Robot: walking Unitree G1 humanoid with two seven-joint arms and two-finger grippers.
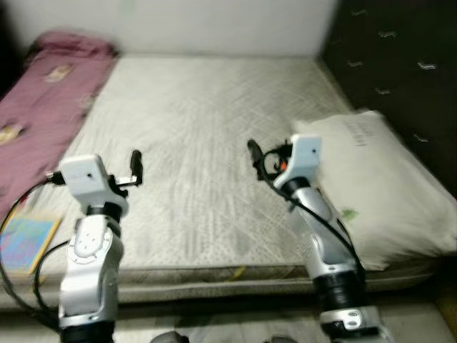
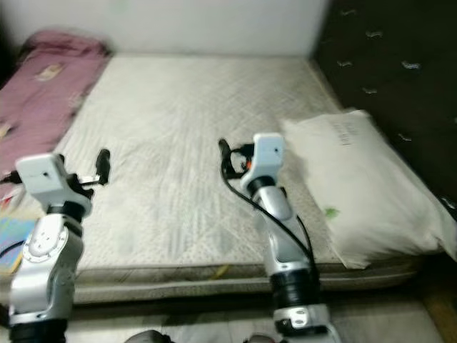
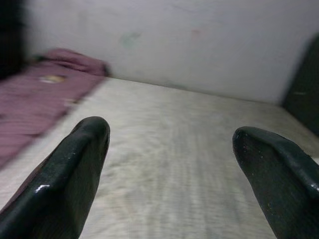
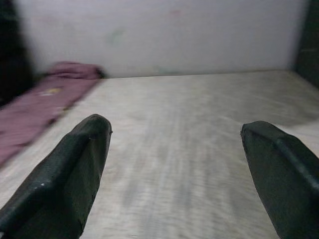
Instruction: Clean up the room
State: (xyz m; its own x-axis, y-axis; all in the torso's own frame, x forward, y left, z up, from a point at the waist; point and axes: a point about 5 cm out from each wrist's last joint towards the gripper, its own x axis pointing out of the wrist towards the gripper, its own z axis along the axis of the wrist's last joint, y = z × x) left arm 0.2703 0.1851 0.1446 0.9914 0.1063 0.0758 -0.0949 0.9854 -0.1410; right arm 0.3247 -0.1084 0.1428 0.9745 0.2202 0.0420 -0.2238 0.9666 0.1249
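Observation:
A bare pale mattress [image 1: 200, 143] lies before me. On its right side rests a white pillow [image 1: 378, 182], against the dark headboard. A pink blanket [image 1: 43, 100] is bunched along the left side. My left gripper [image 1: 136, 168] hovers over the mattress's front left, open and empty; its fingers [image 3: 75, 169] stand wide apart. My right gripper [image 1: 253, 153] is raised over the mattress's middle, just left of the pillow. It too is open, and its fingers [image 4: 70, 174] hold nothing.
A dark headboard [image 1: 400, 64] rises on the right and a white wall [image 1: 214, 25] stands at the far end. A colourful book [image 1: 25, 243] lies at the left near the mattress's front corner. The mattress's front edge [image 1: 214, 275] is close to me.

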